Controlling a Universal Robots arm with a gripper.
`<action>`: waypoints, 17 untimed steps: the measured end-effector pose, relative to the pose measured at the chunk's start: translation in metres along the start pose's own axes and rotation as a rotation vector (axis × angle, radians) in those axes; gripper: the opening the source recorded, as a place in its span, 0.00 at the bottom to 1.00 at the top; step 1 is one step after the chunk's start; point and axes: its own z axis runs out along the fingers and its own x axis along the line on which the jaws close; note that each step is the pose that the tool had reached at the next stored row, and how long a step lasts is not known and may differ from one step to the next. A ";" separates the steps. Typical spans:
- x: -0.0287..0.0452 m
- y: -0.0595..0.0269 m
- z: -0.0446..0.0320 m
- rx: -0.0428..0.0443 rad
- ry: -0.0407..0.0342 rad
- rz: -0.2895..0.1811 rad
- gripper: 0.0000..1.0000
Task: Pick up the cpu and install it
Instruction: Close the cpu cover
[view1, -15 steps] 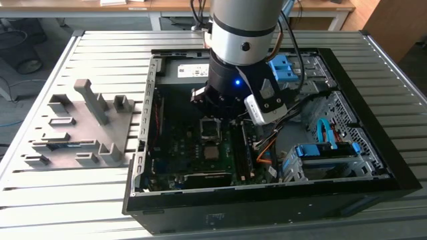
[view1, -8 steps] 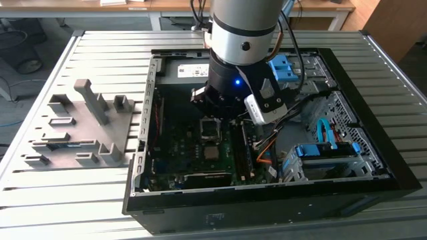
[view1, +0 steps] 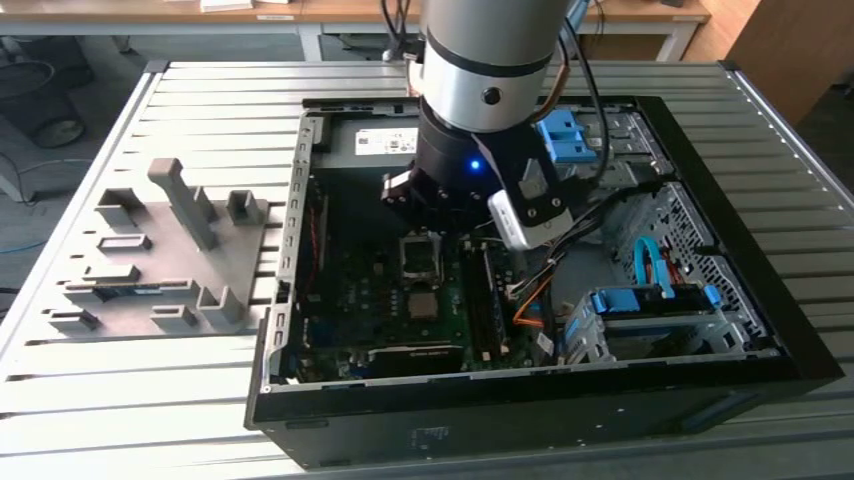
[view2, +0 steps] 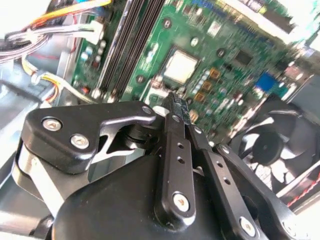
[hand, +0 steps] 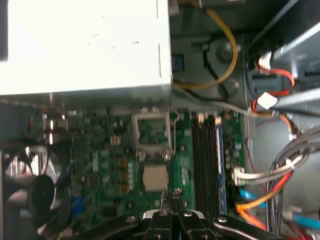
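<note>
The gripper hangs inside the open computer case; in both wrist views its fingers are drawn together at the tips, with nothing seen between them; the cpu lies flat in its socket on the green motherboard, just beside the socket's opened cover, near the fingertips but not gripped; memory slots run alongside.
</note>
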 end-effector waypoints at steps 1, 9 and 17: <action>0.0000 0.0000 0.0000 -0.0189 0.0012 -0.001 0.10; -0.0004 -0.0001 0.0033 -0.0944 0.0125 -0.071 0.10; -0.0007 -0.0005 0.0108 -0.0869 0.0275 -0.215 0.10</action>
